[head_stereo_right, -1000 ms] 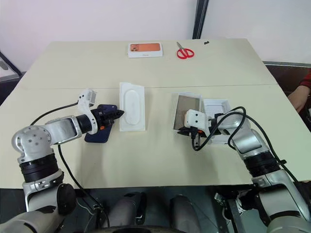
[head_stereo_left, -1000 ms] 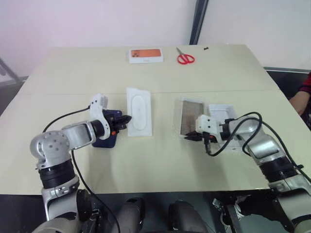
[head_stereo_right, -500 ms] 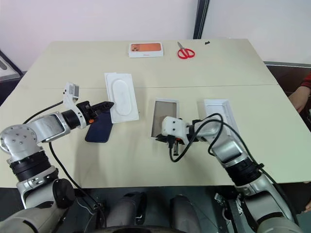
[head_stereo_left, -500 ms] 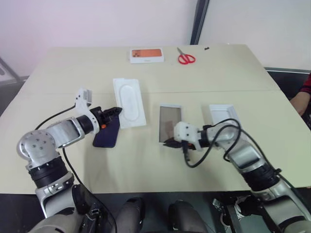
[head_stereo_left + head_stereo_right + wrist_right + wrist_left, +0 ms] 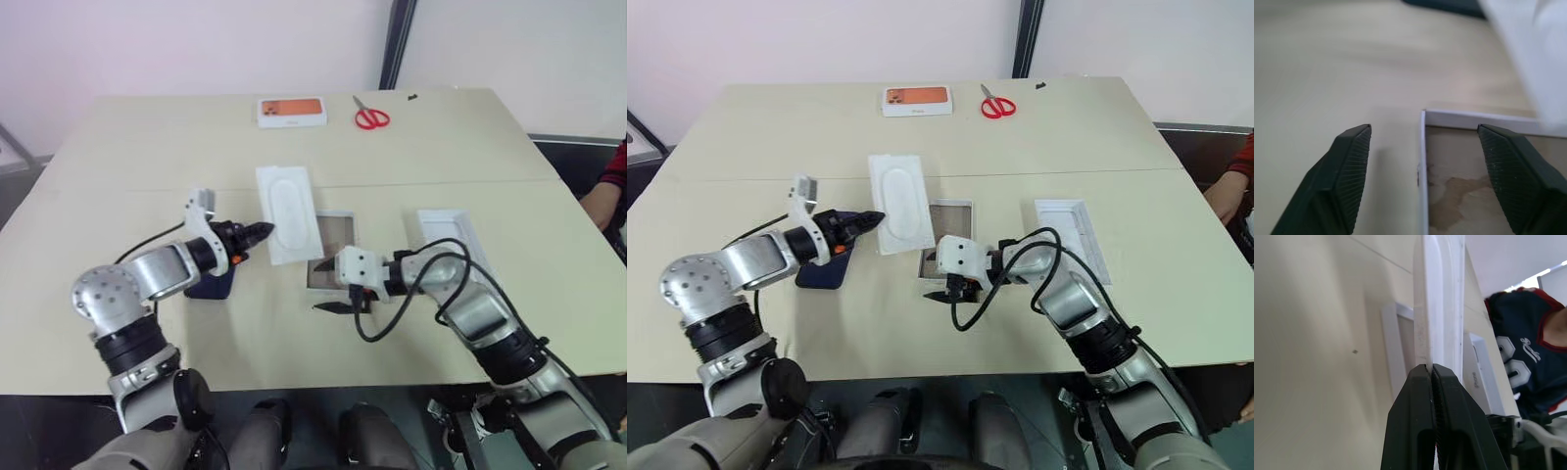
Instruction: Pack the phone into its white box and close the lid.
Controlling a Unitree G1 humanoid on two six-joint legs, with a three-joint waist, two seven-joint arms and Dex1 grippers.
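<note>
My left gripper [image 5: 261, 233] is shut on the near edge of a thin white card with a raised oval [image 5: 289, 211], held tilted above the table; the left wrist view shows the pads [image 5: 1422, 382] pinching that card [image 5: 1435, 298] edge-on. The dark navy phone [image 5: 210, 285] lies flat under my left forearm. The white box [image 5: 315, 281], brownish inside, rests at mid-table, partly under the card's right edge. My right gripper [image 5: 326, 286] stands open at its near corner, the rim [image 5: 1474, 117] between its fingers [image 5: 1349, 166]. The lid [image 5: 451, 240] lies open side up to the right.
A white box with an orange phone picture [image 5: 292, 111] and red scissors [image 5: 370, 117] lie at the table's far edge. A person in dark blue and red clothing [image 5: 1523, 347] sits off the table's right side.
My right gripper slid the white box left, away from the lid, then opened and let it go. My left gripper carried the card to the right, up to the box.
</note>
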